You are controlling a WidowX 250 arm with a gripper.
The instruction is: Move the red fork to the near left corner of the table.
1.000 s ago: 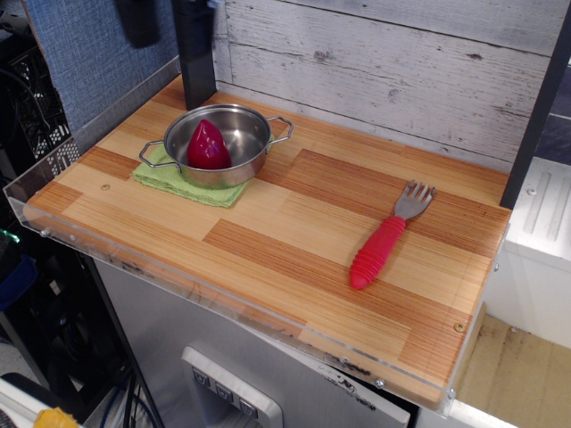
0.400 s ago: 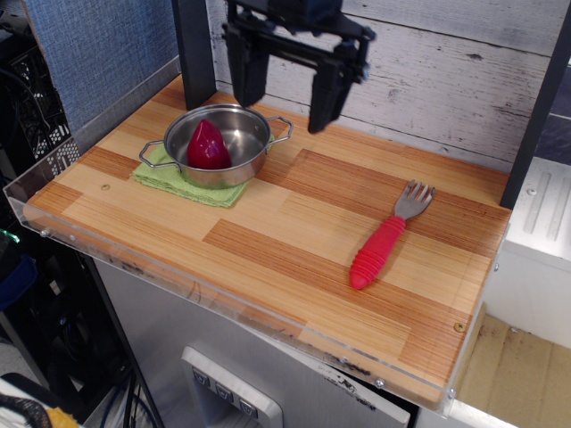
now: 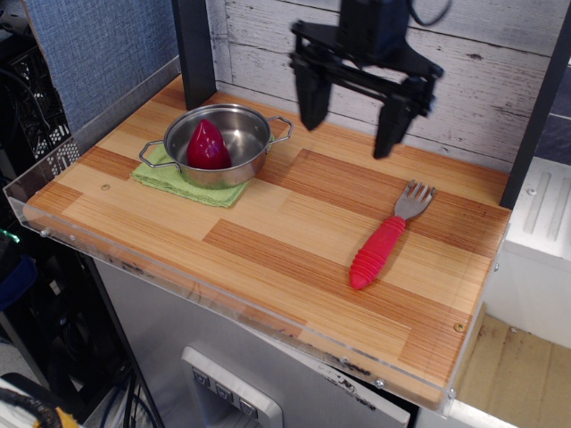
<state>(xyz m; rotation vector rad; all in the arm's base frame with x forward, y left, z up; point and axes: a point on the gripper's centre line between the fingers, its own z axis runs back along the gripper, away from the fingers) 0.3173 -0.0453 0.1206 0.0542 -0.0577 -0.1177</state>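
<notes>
While the gripper (image 3: 351, 123) is hung above the table (image 3: 268, 223), 2 fingers spread wide, pointed down, red fork (image 3: 385, 239) lain near right, untouched.

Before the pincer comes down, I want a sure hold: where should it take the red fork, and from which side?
Probably from straight above, on the thick ribbed handle of the red fork, closing across its width. It lies flat on the table with bare wood on both sides, and the ribs should grip better than the thin tines. The pincer hangs open above.

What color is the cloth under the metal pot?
Light green cloth, seen in the only camera view, under the pot.
</notes>
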